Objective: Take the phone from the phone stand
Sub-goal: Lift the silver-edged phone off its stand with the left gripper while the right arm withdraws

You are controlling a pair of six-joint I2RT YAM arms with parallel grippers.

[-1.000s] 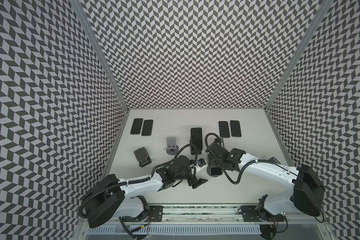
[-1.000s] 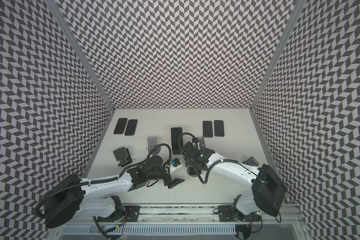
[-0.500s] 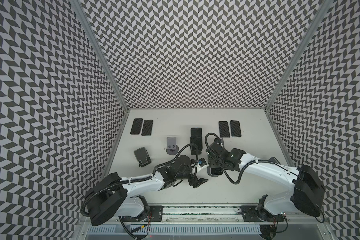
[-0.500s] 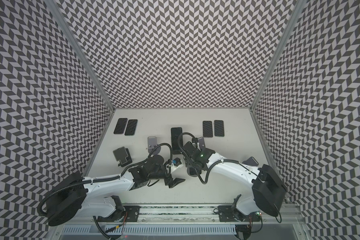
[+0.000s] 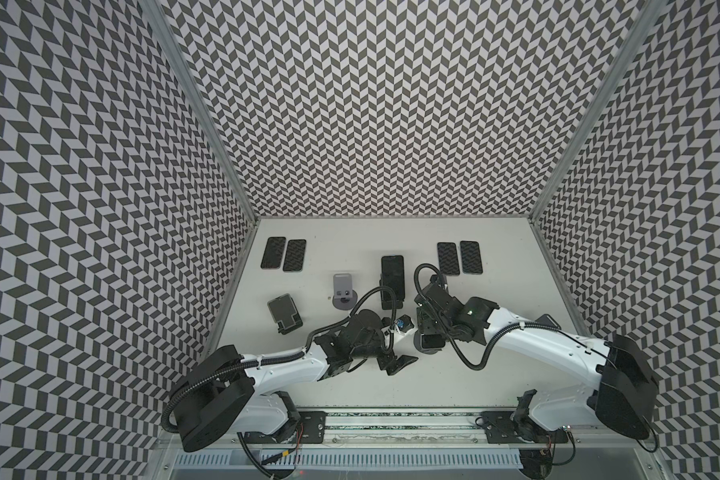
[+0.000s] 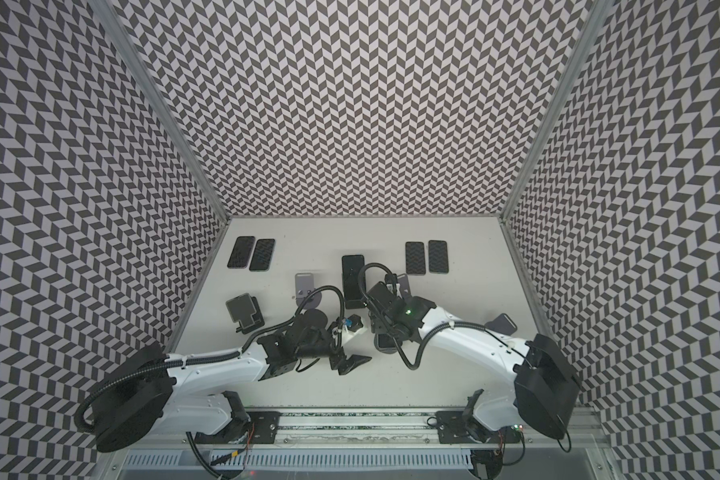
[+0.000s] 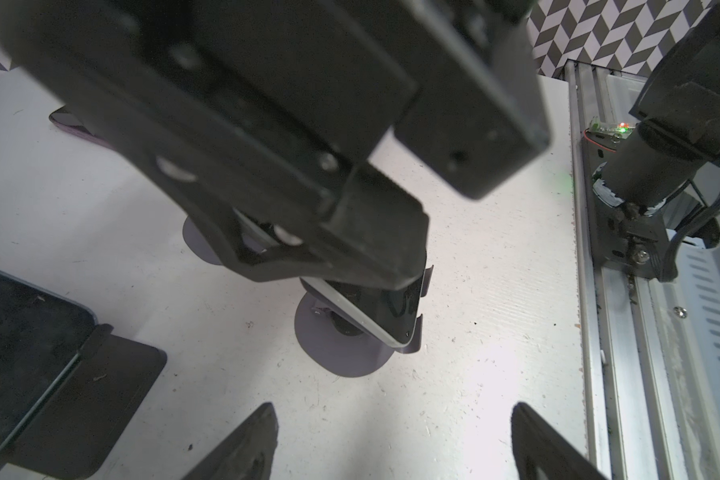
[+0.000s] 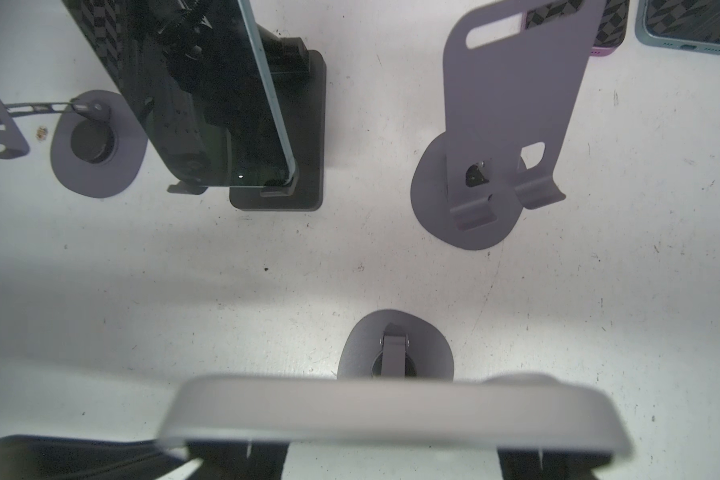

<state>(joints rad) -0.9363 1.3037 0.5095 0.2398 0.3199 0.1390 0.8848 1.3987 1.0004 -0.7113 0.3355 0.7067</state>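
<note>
Phone (image 7: 391, 311) seated tilted in stand (image 7: 341, 357), lower edge caught behind lips, not yet lifted. Right gripper (image 7: 371, 257) clamped on phone's upper end, likely for pull clear of lips. Left gripper (image 7: 391, 444) held apart, empty, near stand, probably readied to steady base.

Right gripper (image 5: 430, 343) is parked right over the phone (image 7: 391, 316). In both top views only a dark sliver of it shows under the wrist, and the phone stand (image 7: 341, 353) is nearly all covered. From the left wrist, one finger (image 7: 371, 245) masks the phone's upper half and the other finger is out of sight, so there's no telling if it's clamped. In the right wrist view the phone's top edge is a grey blur, with the fingers cut off behind it. Left gripper (image 7: 391, 415): fingertips clipped by the frame. Over on the right, a spare stand (image 6: 501, 322) peeks out from behind the right arm (image 6: 466, 336).
</note>
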